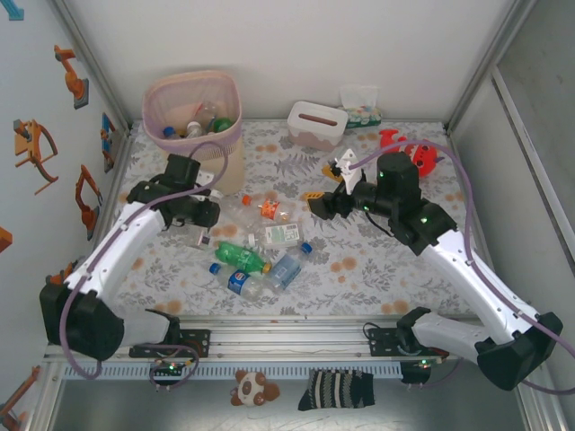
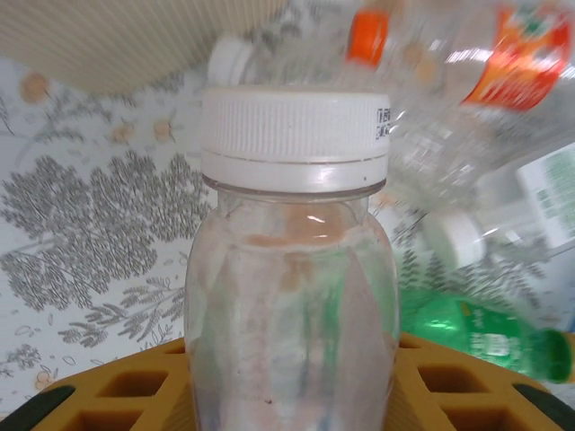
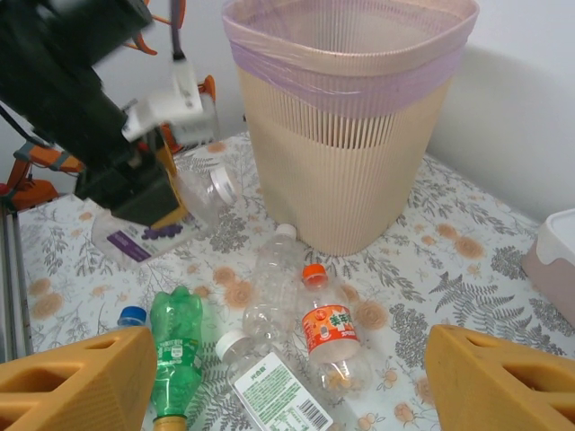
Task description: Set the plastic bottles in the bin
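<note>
Between the jaws of the left tool point(image 1: 205, 215), clamped narrow, sits a clear white-capped bottle point(image 2: 287, 269), the bin point(image 3: 350, 54) just ahead and taller. Gripped on slick, soft plastic, it could swivel loose or clip the rim when lifted. Right tool point(image 1: 323, 205) gapes empty.

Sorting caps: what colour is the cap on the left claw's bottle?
White cap; the left wrist view shows it best.

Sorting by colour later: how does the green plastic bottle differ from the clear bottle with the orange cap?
The green plastic bottle is green throughout, label included; the clear orange-capped bottle is see-through with an orange label. The green one's neck points away from the bin, the clear one's at the beige bin. Both lie on the flowered table.
</note>
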